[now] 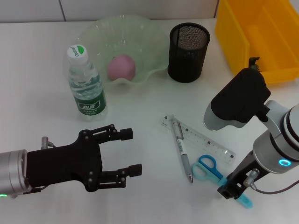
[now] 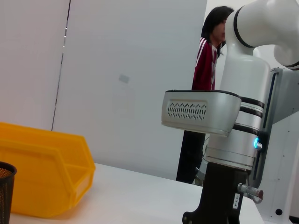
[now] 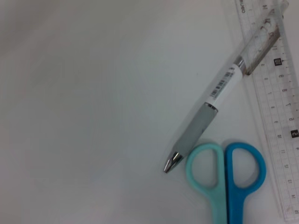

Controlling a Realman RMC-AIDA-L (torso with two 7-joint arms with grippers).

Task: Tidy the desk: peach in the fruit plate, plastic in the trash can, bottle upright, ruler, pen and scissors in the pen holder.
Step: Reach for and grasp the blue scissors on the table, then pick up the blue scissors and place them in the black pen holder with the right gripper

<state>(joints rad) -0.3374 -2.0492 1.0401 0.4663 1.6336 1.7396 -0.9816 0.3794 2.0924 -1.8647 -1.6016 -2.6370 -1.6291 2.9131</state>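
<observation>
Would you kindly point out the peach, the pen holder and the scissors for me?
peach [image 1: 122,66], head view, middle of the pink fruit.
pen holder [image 1: 188,58], head view, black mesh side wall.
scissors [image 3: 226,170], right wrist view, where the two handle loops meet.

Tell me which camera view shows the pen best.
The right wrist view: the pen fills it, tip, grip and label clear, crossing the ruler. The head view shows it whole but small. The left wrist view misses it.
</observation>
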